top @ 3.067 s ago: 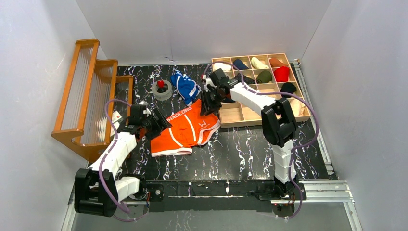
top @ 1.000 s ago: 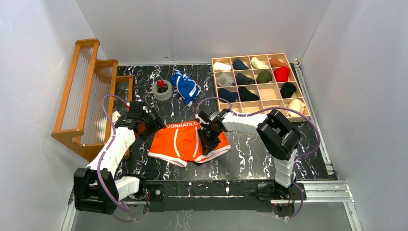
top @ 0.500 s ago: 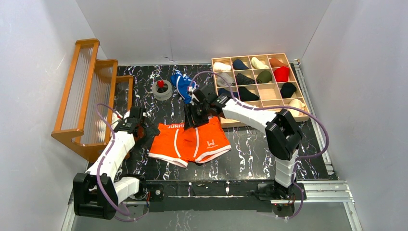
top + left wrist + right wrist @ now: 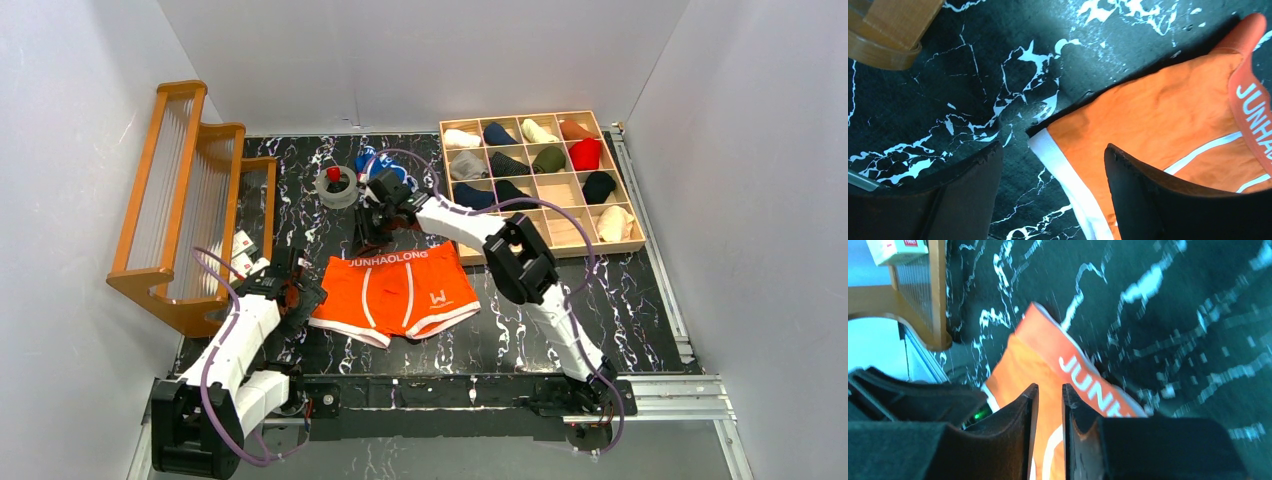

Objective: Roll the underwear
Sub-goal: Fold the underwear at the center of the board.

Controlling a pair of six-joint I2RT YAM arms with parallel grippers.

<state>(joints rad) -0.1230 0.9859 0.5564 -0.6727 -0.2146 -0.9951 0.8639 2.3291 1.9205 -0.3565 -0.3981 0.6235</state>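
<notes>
Right gripper (image 4: 372,228) has shifted left to the waistband's (image 4: 400,258) left corner; left gripper (image 4: 297,290) has pulled back to the left leg hem (image 4: 1058,165). The orange underwear (image 4: 400,290) lies flat mid-table, long axis side to side. Left fingers (image 4: 973,170) are wide and straddle the hem corner; right fingers (image 4: 1023,405) are narrow and hold nothing.

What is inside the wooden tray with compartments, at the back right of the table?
Most compartments of the wooden tray hold rolled garments of many colours; some near ones look empty. The right arm covers its near-left corner, so that part is hidden.
</notes>
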